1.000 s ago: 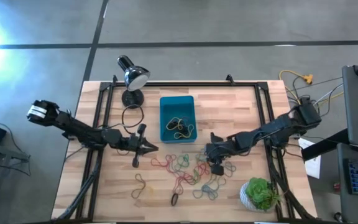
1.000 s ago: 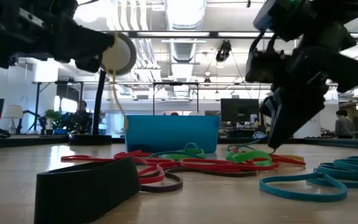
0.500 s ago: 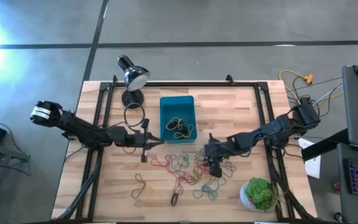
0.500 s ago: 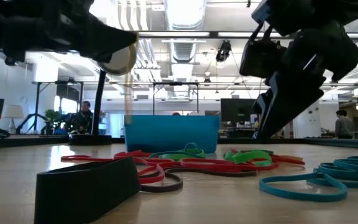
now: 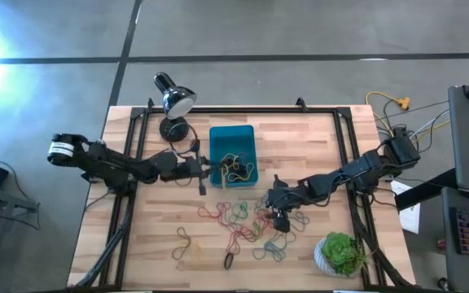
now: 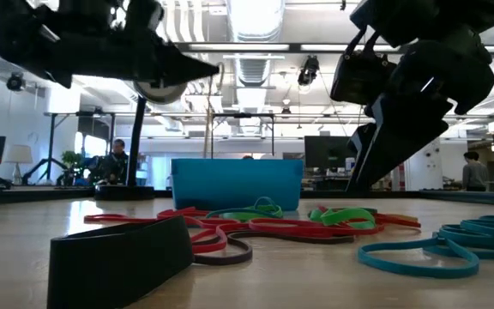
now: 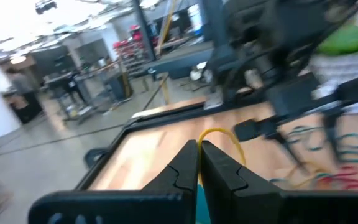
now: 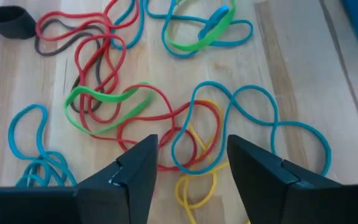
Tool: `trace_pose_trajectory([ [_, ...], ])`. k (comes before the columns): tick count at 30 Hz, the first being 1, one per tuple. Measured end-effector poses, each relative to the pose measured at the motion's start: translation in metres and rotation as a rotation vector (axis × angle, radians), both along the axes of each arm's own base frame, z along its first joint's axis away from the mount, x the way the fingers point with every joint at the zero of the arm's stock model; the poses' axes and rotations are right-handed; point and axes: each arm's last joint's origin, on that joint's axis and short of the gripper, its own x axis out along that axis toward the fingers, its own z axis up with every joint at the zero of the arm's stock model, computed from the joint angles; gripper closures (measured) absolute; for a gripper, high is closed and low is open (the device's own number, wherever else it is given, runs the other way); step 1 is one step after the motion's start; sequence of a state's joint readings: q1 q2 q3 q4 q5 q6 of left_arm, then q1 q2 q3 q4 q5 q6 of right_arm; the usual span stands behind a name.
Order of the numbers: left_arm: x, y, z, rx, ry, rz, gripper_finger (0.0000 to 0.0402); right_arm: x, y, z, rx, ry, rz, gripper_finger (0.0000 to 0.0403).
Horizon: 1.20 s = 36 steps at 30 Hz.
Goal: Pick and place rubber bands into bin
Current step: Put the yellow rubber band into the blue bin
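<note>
While rubber bands [image 5: 247, 221] lie scattered — one bin [image 5: 232, 155].

Open-plan lab or workshop. Exposed ceiling ducts [image 6: 256, 64] and strip lights [image 6: 256, 13] overhead, monitors [image 6: 328, 150] on benches behind, polished concrete floor [image 5: 300, 32], loose cables [image 5: 397, 106] beside the wooden worktop [image 5: 316, 138], seated person [image 6: 114, 163] in background.

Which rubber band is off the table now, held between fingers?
The yellow rubber band, pinched between the shut fingers of the left gripper at the bin. The other loose rubber bands lie flat on the table, under the open right gripper.
</note>
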State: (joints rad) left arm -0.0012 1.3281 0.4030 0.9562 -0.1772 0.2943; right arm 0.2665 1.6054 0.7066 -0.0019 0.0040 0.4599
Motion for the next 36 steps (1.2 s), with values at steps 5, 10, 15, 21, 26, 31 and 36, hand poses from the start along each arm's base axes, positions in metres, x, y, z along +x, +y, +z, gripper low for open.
trace_pose_trajectory([
  [5, 0.008, 0.018, -0.009, -0.002, 0.044, 0.072, 0.0402, 0.001, 0.001, 0.001, 0.001, -0.02, 0.003, 0.0216],
  [10, 0.016, 0.031, -0.014, -0.012, 0.066, 0.116, 0.0402, 0.002, 0.001, 0.002, 0.001, -0.03, 0.001, 0.0216],
  [15, 0.019, 0.039, -0.018, -0.014, 0.081, 0.147, 0.0402, 0.002, 0.001, 0.002, 0.001, -0.036, 0.001, 0.0215],
  [21, 0.013, 0.056, -0.011, -0.019, 0.05, 0.224, 0.0402, 0.002, 0.001, 0.001, -0.014, -0.039, -0.007, 0.0216],
  [26, 0.01, 0.063, -0.006, -0.032, 0.026, 0.249, 0.0402, 0.002, 0.0, 0.001, -0.015, -0.038, -0.008, 0.0216],
  [31, 0.011, 0.062, -0.011, -0.084, 0.046, 0.212, 0.0402, 0.002, 0.0, 0.001, -0.02, -0.039, -0.003, 0.0216],
  [36, 0.011, 0.061, -0.018, -0.094, 0.103, 0.179, 0.0397, 0.002, 0.0, 0.001, -0.046, -0.045, -0.015, 0.0215],
])
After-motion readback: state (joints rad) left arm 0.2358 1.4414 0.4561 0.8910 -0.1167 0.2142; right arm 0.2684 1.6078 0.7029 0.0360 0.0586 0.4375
